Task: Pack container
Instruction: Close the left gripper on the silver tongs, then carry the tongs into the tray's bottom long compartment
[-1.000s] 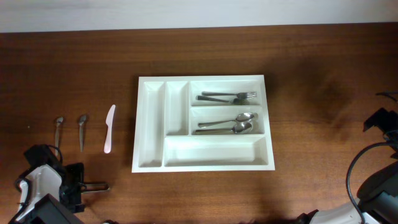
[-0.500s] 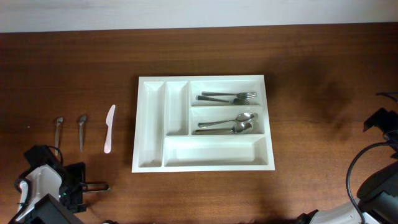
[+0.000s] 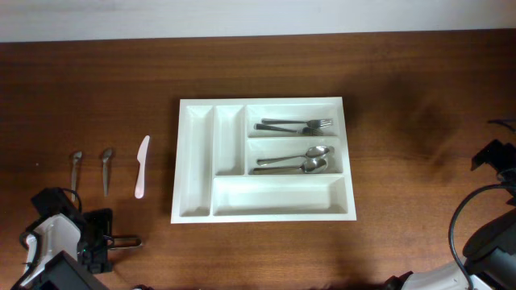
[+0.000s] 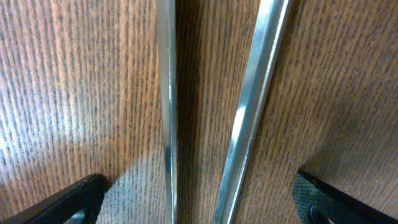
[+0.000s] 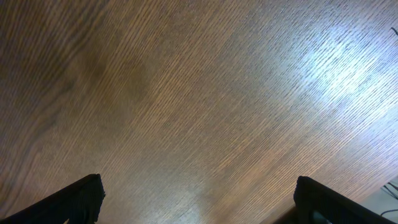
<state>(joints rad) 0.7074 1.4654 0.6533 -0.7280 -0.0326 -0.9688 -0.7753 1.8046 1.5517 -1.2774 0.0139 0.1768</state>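
1. The container (image 3: 262,159) sits in the middle of the table (image 3: 419,64) with its long side running left to right. It lies flat and neither arm touches it.
2. Its far right compartment holds forks (image 3: 297,125) and the one just nearer holds spoons (image 3: 294,162). The two narrow compartments on the left and the wide near one look bare.
3. Loose pieces lie well left of the container, their long axes running near to far: a white knife (image 3: 142,166) and two small metal utensils (image 3: 91,167) beside it.
4. The left gripper (image 3: 109,240) is at the near left corner, nearer than those pieces. Its jaws stand wide and hold nothing.
5. In the left wrist view, two metal strips (image 4: 242,118) lie on the wood between the fingertips (image 4: 68,199), touching neither. We take them for utensil handles, but we cannot tell of what kind.
6. The strips run lengthwise away from the camera, so the jaws straddle them across their long axis. In our judgement, closing here would pinch them sideways.
7. From the left gripper the container lies to the right and farther off. We judge the left arm the nearer one for all the loose pieces.
8. The right gripper (image 5: 199,205) has its jaws wide over bare wood, at the right edge and well apart from the container.
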